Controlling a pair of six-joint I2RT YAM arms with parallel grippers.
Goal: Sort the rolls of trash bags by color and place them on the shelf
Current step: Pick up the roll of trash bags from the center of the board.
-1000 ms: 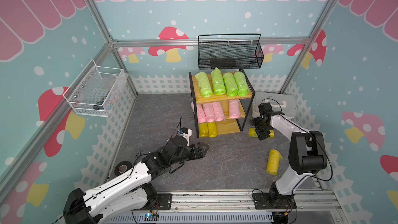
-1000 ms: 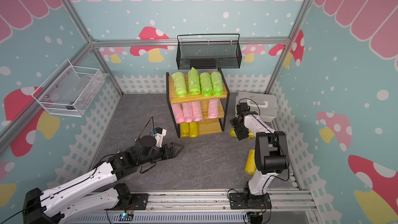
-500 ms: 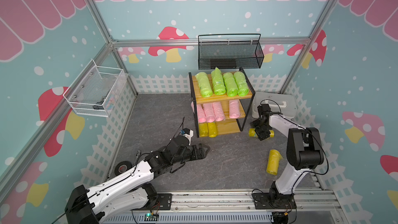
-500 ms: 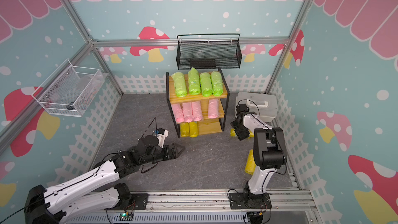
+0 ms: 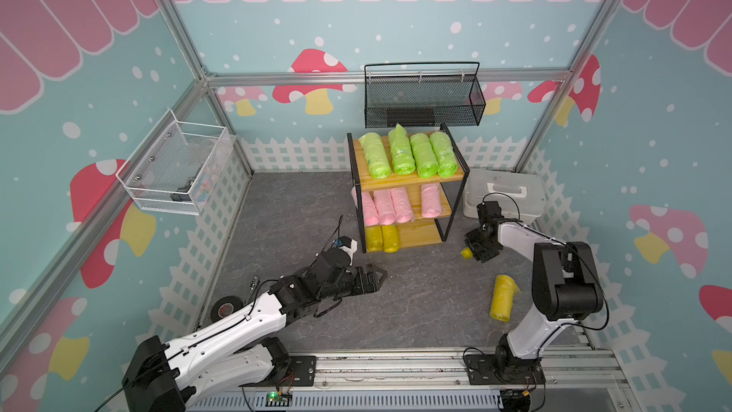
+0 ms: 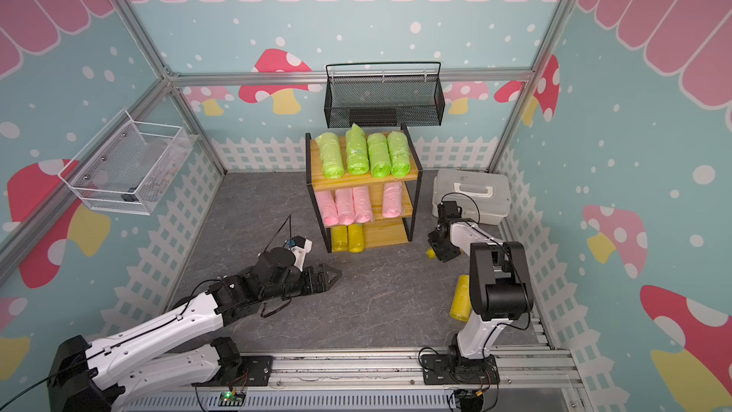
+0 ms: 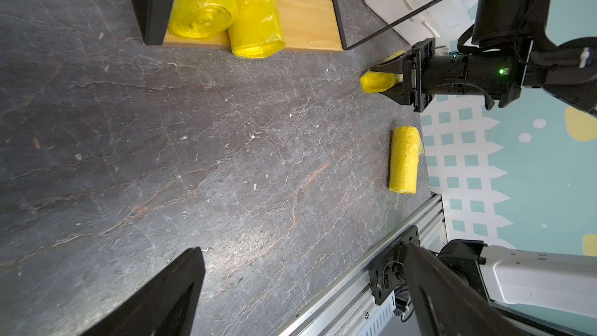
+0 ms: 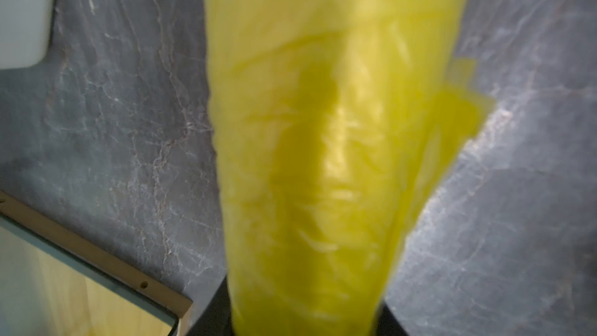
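Yellow plastic fills the right wrist view: a yellow roll [image 8: 323,124] sits between the jaws of the right gripper [image 7: 384,80], which pinches it low over the grey surface [image 5: 416,303], near the shelf [image 5: 412,183]. I cannot tell if it touches the surface. A second yellow roll [image 5: 502,297] lies loose, well apart from the shelf. Four green rolls [image 5: 401,152] lie on the top board, four pink rolls [image 5: 400,206] on the middle, two yellow rolls [image 5: 390,237] on the lowest. The left gripper [image 5: 379,273] is spread wide and holds nothing.
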